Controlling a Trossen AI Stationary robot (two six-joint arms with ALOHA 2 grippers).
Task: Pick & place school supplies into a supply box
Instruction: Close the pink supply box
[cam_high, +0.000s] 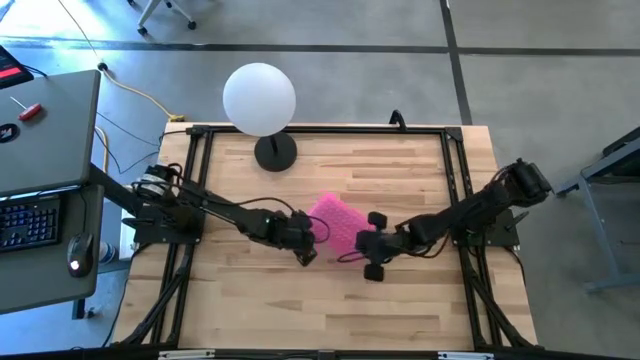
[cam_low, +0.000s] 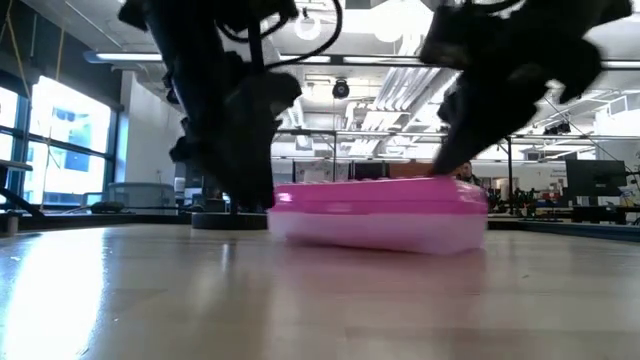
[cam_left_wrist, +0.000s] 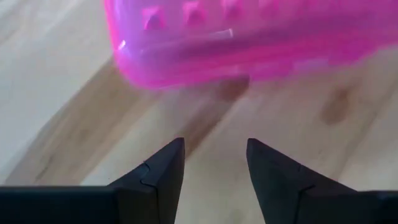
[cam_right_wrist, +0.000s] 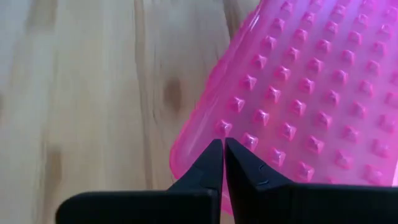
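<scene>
At the middle of the high view, on the pale wood worktop (cam_high: 300, 310), the pink-lidded box (cam_high: 335, 222) lies closed and flat between the two arms, its long axis running on a slant from the upper left toward the lower right of the frame. Behind it, toward the top of that view, stands a white globe lamp (cam_high: 260, 98) on a dark base, well apart from the work. No pencils, pens or scissors show on the boards in any view; whether they are already inside the box cannot be told, since the lid hides the inside. From the left of the frame, the left gripper (cam_high: 300, 238) sits just beside the box's left end; in its wrist view the fingers (cam_left_wrist: 163, 180) stand parted with bare wood between them, holding nothing, and the box's rounded corner (cam_left_wrist: 249, 37) lies straight ahead of them, near but apart. From the right, the right gripper (cam_high: 372, 243) is at the box's lower right end; in its wrist view the fingers (cam_right_wrist: 208, 171) are pressed together with no gap and nothing held, their tips over the edge of the studded lid (cam_right_wrist: 311, 106). In the low view the box (cam_low: 378, 215) rests level on the worktop with a dark arm at each end. Both grippers look about equally near, the right one closest to touching the lid's edge, so any move on the lid seems to fall to it.
</scene>
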